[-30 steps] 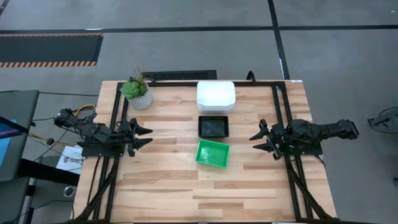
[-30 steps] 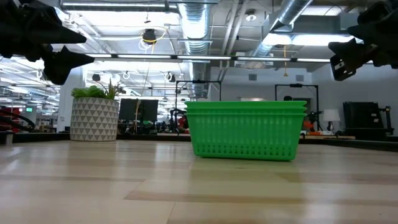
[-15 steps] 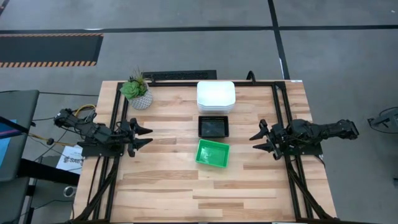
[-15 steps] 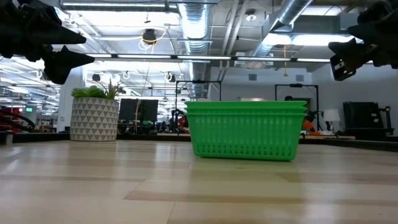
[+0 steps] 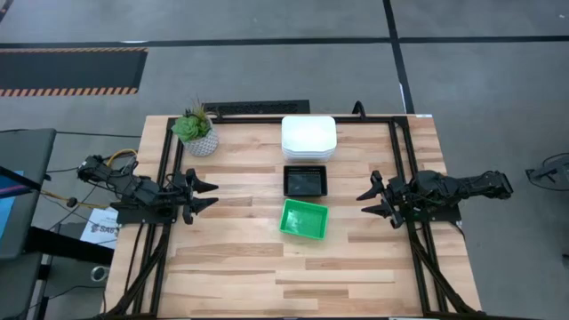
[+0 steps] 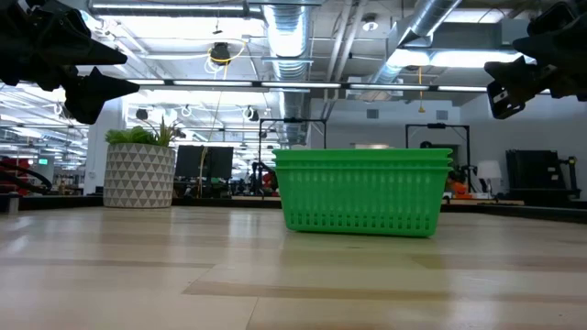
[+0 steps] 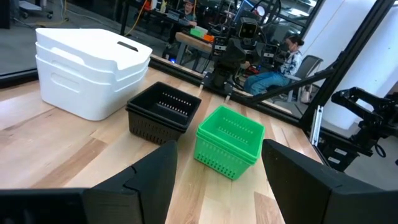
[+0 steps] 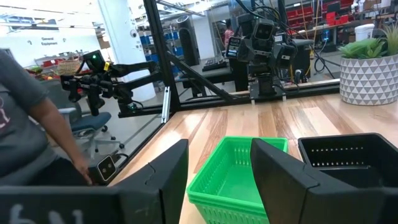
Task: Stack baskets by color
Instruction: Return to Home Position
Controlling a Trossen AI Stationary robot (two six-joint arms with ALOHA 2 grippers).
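Three stacks of baskets stand in a row down the table's middle: white baskets [image 5: 308, 137] at the far end, black mesh baskets [image 5: 306, 181] in the middle, green mesh baskets [image 5: 304, 220] nearest. Each stack rests by its bottom on the wooden table [image 5: 240, 267]. My left gripper [image 5: 207, 195] hangs open above the table's left side, pointing level toward the stacks. My right gripper [image 5: 368, 202] hangs open above the right side, facing them too. In the left wrist view the white [image 7: 87, 68], black [image 7: 163, 112] and green [image 7: 229, 140] stacks stand beyond my open fingers.
A potted green plant [image 5: 196, 131] in a patterned white pot stands at the table's far left corner. Black frame rails [image 5: 402, 142] run along the table's sides and far edge. A person in a grey top [image 8: 28, 118] sits beside the table in the right wrist view.
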